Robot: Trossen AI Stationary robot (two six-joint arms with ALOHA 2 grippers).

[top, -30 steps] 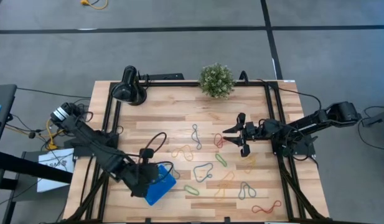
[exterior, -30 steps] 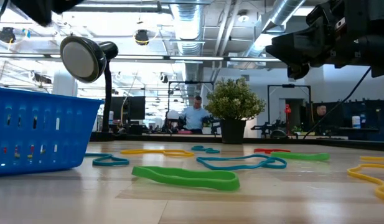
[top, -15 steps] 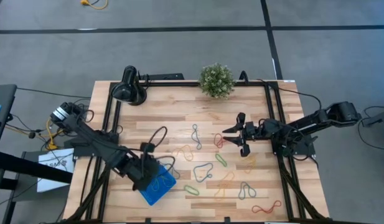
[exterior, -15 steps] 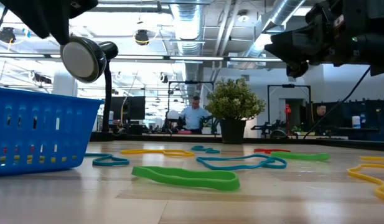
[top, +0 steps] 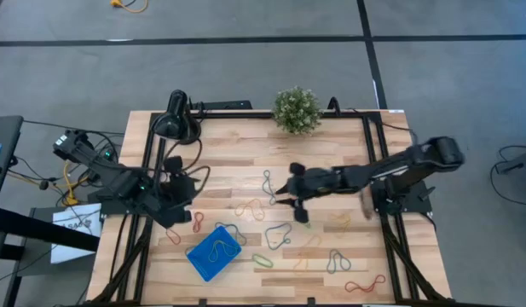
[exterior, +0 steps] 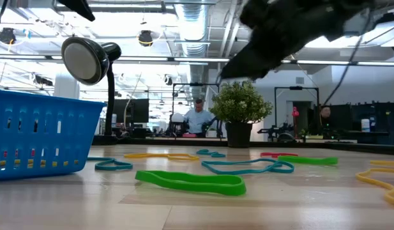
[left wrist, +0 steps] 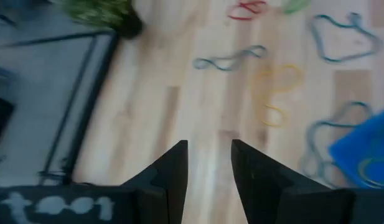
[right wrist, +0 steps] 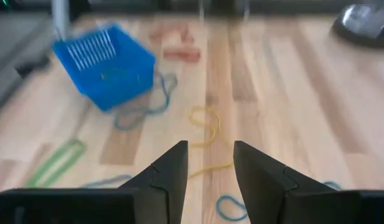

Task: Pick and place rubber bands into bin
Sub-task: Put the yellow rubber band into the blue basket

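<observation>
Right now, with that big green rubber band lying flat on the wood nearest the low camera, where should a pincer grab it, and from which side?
Probably from straight above. The green rubber band lies flat as a long, narrow loop, its two strands almost side by side. Closing across the middle would catch both strands at once. The right pincer is open over the table middle, so it seems the closer one.

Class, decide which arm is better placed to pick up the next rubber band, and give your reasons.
Likely the right: its gripper hangs open over the scattered rubber bands mid-table, while the left gripper sits at the table's left edge, beyond the bin.
</observation>
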